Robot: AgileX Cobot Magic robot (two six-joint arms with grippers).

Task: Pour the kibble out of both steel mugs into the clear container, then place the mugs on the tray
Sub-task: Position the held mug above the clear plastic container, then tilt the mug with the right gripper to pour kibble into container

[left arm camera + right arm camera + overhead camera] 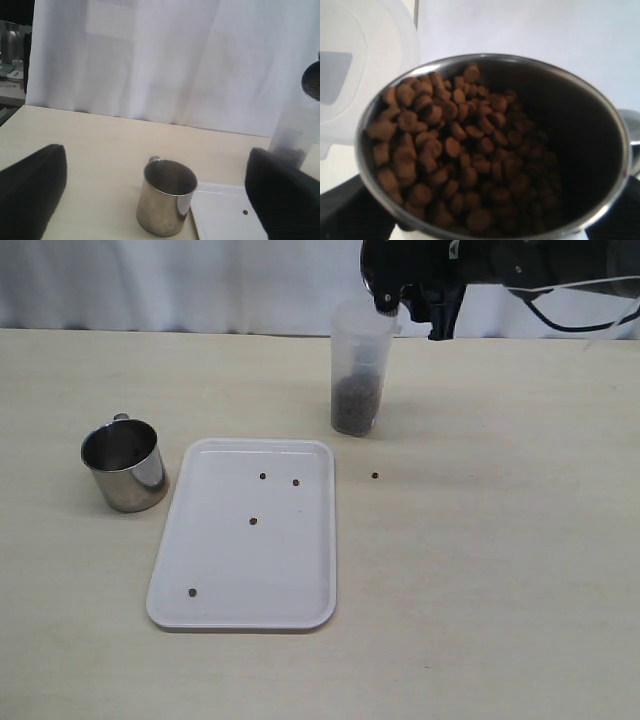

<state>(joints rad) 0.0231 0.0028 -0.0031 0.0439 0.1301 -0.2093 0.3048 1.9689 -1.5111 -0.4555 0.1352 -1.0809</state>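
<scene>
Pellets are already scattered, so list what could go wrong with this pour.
1. The full mug holds many kibble pellets and the clear container has a narrow mouth; some may miss, like the strays on the tray and table.
2. The tall container might tip if the mug bumps its rim.

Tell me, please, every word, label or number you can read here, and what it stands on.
None can be read: the empty steel mug, the kibble-filled steel mug, the clear container and the white tray show no print.
Background clutter in the left wrist view is too blurred to tell.
</scene>
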